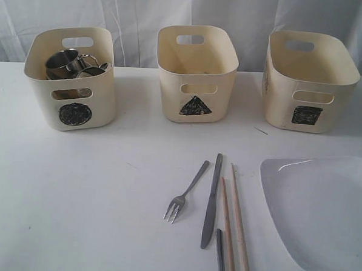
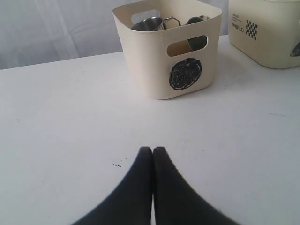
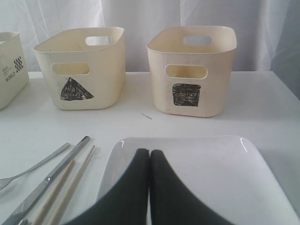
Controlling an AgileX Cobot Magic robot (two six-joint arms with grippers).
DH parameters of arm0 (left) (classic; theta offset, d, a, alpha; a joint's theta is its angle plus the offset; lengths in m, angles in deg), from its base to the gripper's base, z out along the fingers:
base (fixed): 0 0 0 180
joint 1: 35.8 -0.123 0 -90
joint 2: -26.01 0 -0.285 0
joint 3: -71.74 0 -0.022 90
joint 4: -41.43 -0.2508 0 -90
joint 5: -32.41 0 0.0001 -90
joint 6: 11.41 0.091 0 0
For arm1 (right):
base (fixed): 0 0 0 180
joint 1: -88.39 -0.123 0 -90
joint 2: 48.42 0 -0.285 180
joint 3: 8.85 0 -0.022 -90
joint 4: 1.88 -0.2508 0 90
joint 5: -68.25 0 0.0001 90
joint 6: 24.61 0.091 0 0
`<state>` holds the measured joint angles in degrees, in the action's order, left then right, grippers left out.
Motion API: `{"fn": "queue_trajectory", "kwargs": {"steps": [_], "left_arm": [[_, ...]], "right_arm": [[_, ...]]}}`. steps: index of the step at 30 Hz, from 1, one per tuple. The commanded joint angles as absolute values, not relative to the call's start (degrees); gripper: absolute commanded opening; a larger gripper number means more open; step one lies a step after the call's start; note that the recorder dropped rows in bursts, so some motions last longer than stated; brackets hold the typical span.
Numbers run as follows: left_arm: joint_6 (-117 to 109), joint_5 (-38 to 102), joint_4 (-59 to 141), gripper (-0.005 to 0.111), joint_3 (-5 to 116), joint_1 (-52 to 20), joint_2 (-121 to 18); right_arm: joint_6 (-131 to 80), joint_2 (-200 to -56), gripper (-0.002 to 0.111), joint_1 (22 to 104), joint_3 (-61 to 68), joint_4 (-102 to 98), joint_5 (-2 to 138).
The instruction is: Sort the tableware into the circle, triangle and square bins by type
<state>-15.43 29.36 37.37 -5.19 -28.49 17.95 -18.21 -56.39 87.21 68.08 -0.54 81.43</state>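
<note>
The left jaws are shut and empty, high over the bare table [image 1: 74, 197], facing the circle bin [image 1: 100, 110]. The right jaws, also shut and empty, hang above the one white plate [image 1: 323, 210]. There are three bins in a row. The circle bin holds two steel mugs [image 1: 64, 62], and beside it stand the triangle bin [image 1: 170, 104] and the square bin [image 1: 279, 110]. One fork [image 1: 187, 193], one knife [image 1: 211, 201] and two chopsticks [image 1: 237, 223] lie beside the plate.
</note>
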Motion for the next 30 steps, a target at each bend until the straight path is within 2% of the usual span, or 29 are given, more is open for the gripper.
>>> {"fn": "queue_trajectory", "kwargs": {"steps": [1,8,30], "left_arm": [[-15.56,26.55,37.66,0.0,-5.48,-28.37,18.23],[-15.39,20.18,37.66,0.0,-5.48,-28.37,18.23],[-15.39,20.35,37.77,0.0,-5.48,-28.37,18.23]], "right_arm": [[-18.28,-56.21,0.0,87.04,68.36,-0.59,80.98],[-18.28,-56.21,0.0,87.04,68.36,-0.59,80.98],[-18.28,-56.21,0.0,87.04,68.36,-0.59,80.98]]}}
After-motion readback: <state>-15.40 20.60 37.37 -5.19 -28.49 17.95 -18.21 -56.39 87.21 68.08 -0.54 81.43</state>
